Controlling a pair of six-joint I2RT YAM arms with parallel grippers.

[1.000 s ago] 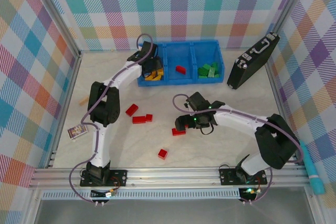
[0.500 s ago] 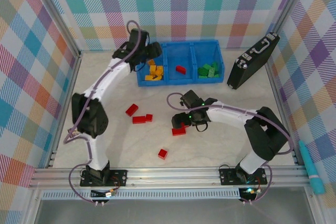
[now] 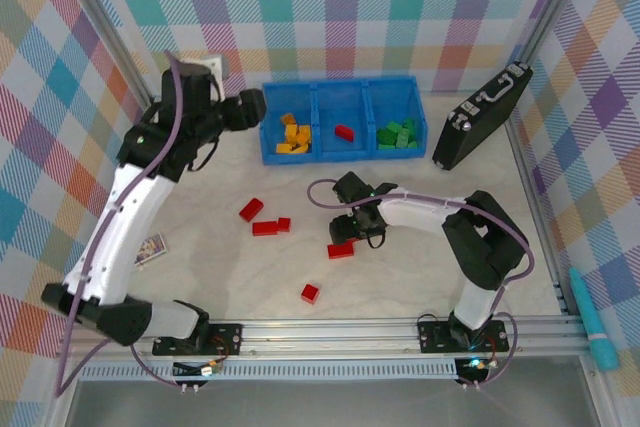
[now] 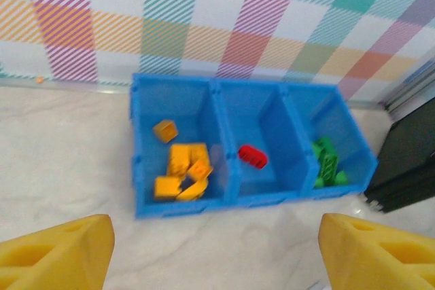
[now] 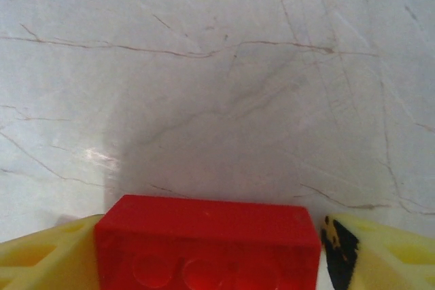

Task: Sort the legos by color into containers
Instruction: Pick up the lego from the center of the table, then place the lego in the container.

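The blue bin (image 3: 340, 97) stands at the back; its left compartment holds orange bricks (image 3: 292, 135), the middle one a red brick (image 3: 344, 132), the right one green bricks (image 3: 397, 134). The left wrist view looks down on the bin (image 4: 224, 93) with its orange bricks (image 4: 180, 168), red brick (image 4: 253, 156) and green bricks (image 4: 326, 161). My left gripper (image 3: 250, 107) hangs left of the bin, open (image 4: 217, 266) and empty. My right gripper (image 3: 345, 235) is low on the table, closing on a red brick (image 5: 207, 239) (image 3: 341, 251). More red bricks lie at left (image 3: 250, 209) (image 3: 265, 228) and in front (image 3: 310, 293).
A black case with a handle (image 3: 482, 117) leans at the back right, beside the bin. A small printed card (image 3: 150, 249) lies near the left wall. A teal object (image 3: 592, 319) rests outside the right rail.
My left arm has pulled back from over the orange compartment, rising and swinging left. My right gripper has stayed at the red brick while its arm shifted.
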